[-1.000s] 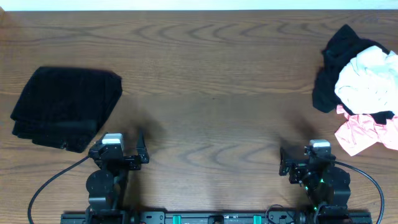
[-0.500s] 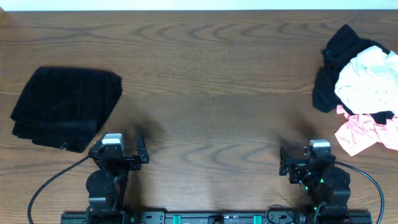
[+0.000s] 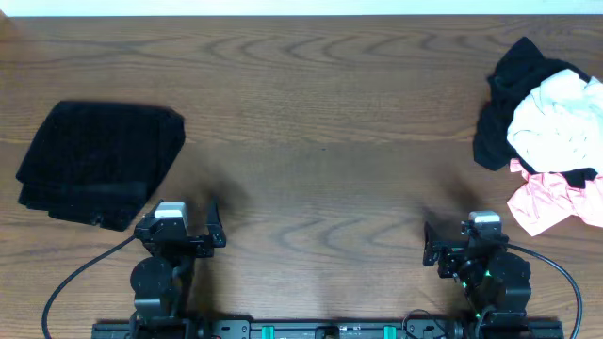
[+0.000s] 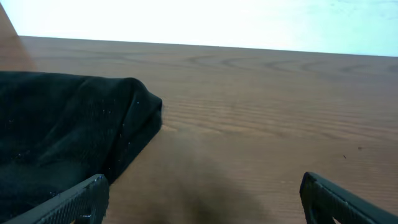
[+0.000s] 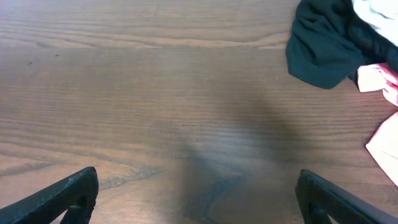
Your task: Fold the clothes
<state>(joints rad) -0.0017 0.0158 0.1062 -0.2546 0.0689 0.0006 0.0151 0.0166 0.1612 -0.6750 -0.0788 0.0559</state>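
Observation:
A folded black garment lies at the table's left; the left wrist view shows its far right corner. At the right edge the unfolded clothes sit in a heap: a black piece, a white T-shirt on top of it and a pink piece in front. In the right wrist view the black piece and the pink piece show at the upper right. My left gripper stands open near the front edge, just right of the folded garment. My right gripper is open too, left of and nearer than the heap. Neither holds anything.
The wooden table runs wide between the two lots of clothes. The arms' bases and cables sit along the front edge. The heap reaches the table's right edge.

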